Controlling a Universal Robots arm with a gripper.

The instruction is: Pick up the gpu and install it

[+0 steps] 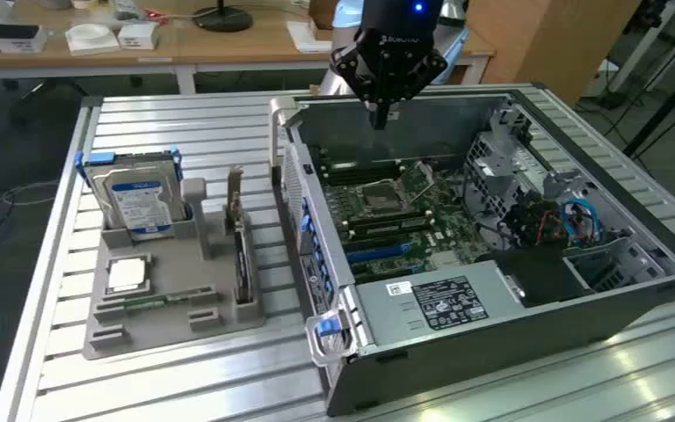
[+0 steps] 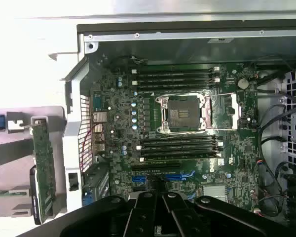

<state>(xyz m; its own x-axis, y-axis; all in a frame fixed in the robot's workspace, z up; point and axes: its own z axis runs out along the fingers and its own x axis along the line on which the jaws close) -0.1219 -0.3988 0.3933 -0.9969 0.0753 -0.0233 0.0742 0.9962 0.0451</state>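
The gpu (image 1: 240,255) stands on edge in a slot of the grey holder (image 1: 162,330), on the exterior view's left of the open computer case (image 1: 490,264). In the wrist view the gpu (image 2: 43,165) shows its green circuit-board back beside the case wall. My gripper (image 1: 379,112) hangs above the far end of the case, over the motherboard (image 1: 402,211), well away from the gpu. Its fingers are shut with nothing between them. The wrist view looks straight down on the motherboard (image 2: 187,123), with the gripper (image 2: 163,219) above the blue slots.
The holder also carries a silver hard drive (image 1: 138,198), a processor chip (image 1: 127,274) and a slim memory stick (image 1: 156,301). A power supply (image 1: 438,303) and cables (image 1: 572,220) fill the case's near end. Wooden desks (image 1: 232,44) stand behind the slatted metal table (image 1: 197,123).
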